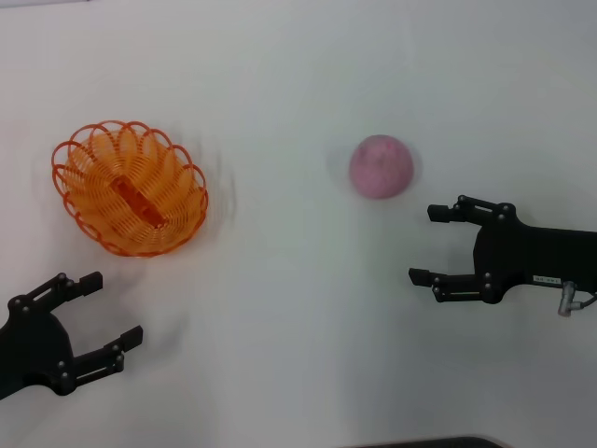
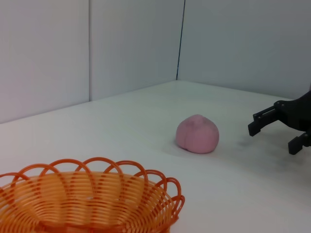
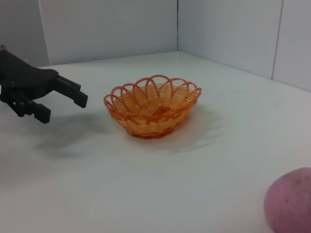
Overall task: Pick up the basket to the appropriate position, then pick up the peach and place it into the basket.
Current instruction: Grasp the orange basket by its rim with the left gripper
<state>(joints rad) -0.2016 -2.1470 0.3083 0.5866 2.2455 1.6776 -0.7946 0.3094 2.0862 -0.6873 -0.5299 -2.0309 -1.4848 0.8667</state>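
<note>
Left gripper: the black two-fingered left gripper (image 1: 105,315) sits low at the robot's left over the white table (image 1: 298,308), jaws spread apart, holding nothing. It is near the basket but clear of it.
Right gripper: the black two-fingered right gripper (image 1: 424,245) sits at the robot's right, jaws spread wide, holding nothing; its fingertips point towards the table's middle, near the peach and not touching it.
Basket: the oval orange basket of looped wire-like strands (image 1: 129,189) rests on the table at the robot's left, beyond the left gripper. Scalloped rim, ribbed walls, flat solid orange base.
Peach: the round dull-pink matte peach (image 1: 381,166) lies on the table right of centre, well apart from the basket, just beyond the right gripper's upper finger. Surface slightly mottled.
Left wrist view: shows the basket rim (image 2: 92,194) close up, the peach (image 2: 197,134) with a shallow crease on top, and the right gripper (image 2: 272,132) farther off, beside the peach.
Right wrist view: shows the basket (image 3: 153,104) side-on, upright and empty-looking, the left gripper (image 3: 62,103) beside it with a gap between, and an edge of the peach (image 3: 290,204).
Backdrop: pale wall panels (image 3: 112,26) meet in a corner behind the table, seen only in the wrist views.
</note>
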